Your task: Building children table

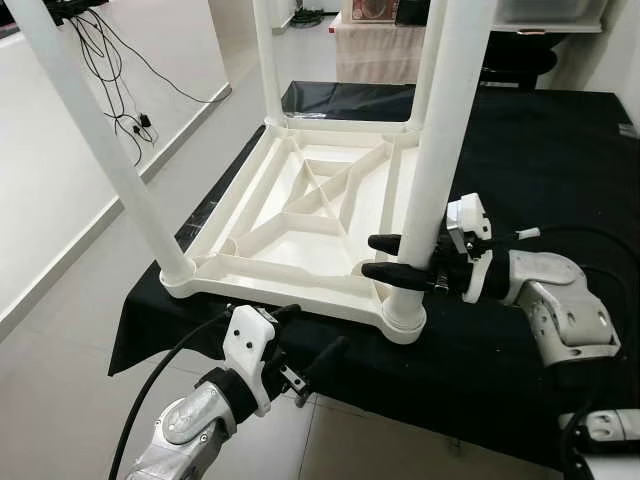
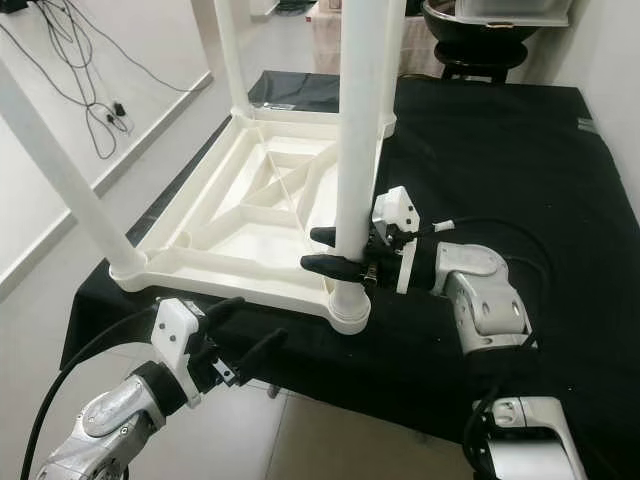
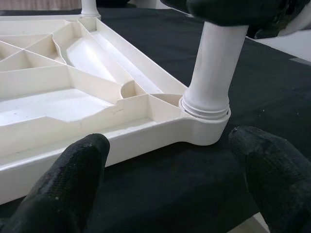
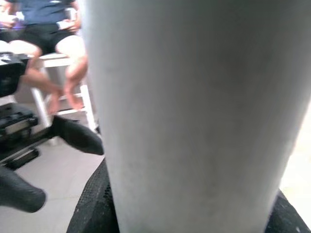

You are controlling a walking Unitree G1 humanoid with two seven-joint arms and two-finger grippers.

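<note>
A white plastic children's table [image 1: 300,215] lies upside down (legs up) on a black cloth [image 1: 540,150], centre frame; the right gripper [image 1: 392,257] clamps its fingers around the near right leg [image 1: 440,150] just above its socket; the left gripper [image 1: 310,340], lower left, hangs with jaws spread, holding nothing.
</note>
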